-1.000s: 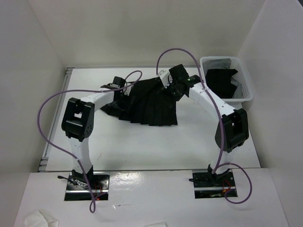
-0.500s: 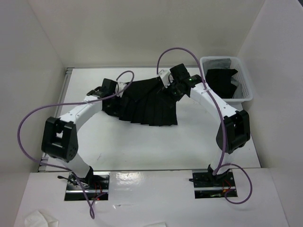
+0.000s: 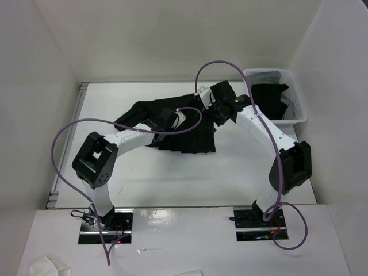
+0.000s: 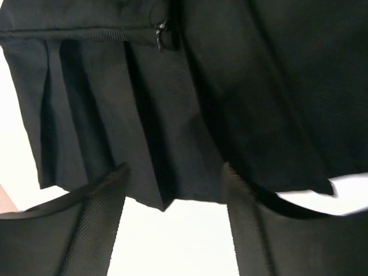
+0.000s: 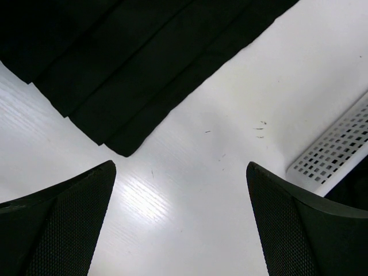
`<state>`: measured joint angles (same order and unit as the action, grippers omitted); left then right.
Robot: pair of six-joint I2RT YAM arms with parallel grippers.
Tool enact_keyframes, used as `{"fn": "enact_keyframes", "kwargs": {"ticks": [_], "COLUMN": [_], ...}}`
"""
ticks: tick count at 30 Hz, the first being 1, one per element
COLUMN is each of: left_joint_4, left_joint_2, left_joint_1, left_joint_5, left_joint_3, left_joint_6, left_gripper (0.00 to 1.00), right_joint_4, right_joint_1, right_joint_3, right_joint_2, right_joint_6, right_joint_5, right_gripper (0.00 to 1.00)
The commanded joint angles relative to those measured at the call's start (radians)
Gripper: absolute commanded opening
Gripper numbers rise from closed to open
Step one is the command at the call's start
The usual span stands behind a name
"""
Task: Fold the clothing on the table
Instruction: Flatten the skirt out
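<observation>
A black pleated skirt lies spread on the white table. My left gripper hovers over the skirt's middle. In the left wrist view the skirt fills the top, its waistband zipper pull showing. The left gripper stands open, its tips at the cloth's edge with bare table between them. My right gripper is at the skirt's far right corner. In the right wrist view it is open over bare table, the skirt's corner ahead and to the left.
A white perforated bin stands at the back right with dark clothing inside; its wall shows close to my right fingers. White walls enclose the table. Purple cables loop above both arms.
My left arm has swung from the skirt's left end to the right, over its middle, and its jaws have narrowed somewhat. The right arm has barely shifted.
</observation>
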<state>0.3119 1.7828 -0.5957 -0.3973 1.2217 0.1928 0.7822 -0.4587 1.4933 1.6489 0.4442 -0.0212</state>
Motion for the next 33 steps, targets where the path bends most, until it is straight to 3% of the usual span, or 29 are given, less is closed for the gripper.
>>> {"fn": "enact_keyframes", "kwargs": {"ticks": [1, 9, 22, 33], "left_joint_4": [-0.094, -0.168, -0.250, -0.293], "left_joint_2": [0.039, 0.105, 0.220, 0.280], "left_joint_1": [0.013, 0.013, 0.013, 0.013], "left_joint_5": [-0.132, -0.187, -0.157, -0.117], "left_joint_3": [0.009, 0.067, 0.119, 0.183], "left_joint_6": [0.088, 0.174, 0.212, 0.244], "left_gripper": [0.69, 0.68, 0.68, 0.64], "right_joint_4": [-0.020, -0.031, -0.040, -0.051], "right_joint_1": [0.006, 0.051, 0.086, 0.554], "right_joint_3": [-0.016, -0.045, -0.044, 0.019], "right_joint_2": [-0.067, -0.086, -0.086, -0.168], "right_joint_6": [0.010, 0.010, 0.010, -0.062], "right_joint_5": [-0.036, 0.001, 0.001, 0.377], "right_gripper": [0.98, 0.98, 0.98, 0.98]}}
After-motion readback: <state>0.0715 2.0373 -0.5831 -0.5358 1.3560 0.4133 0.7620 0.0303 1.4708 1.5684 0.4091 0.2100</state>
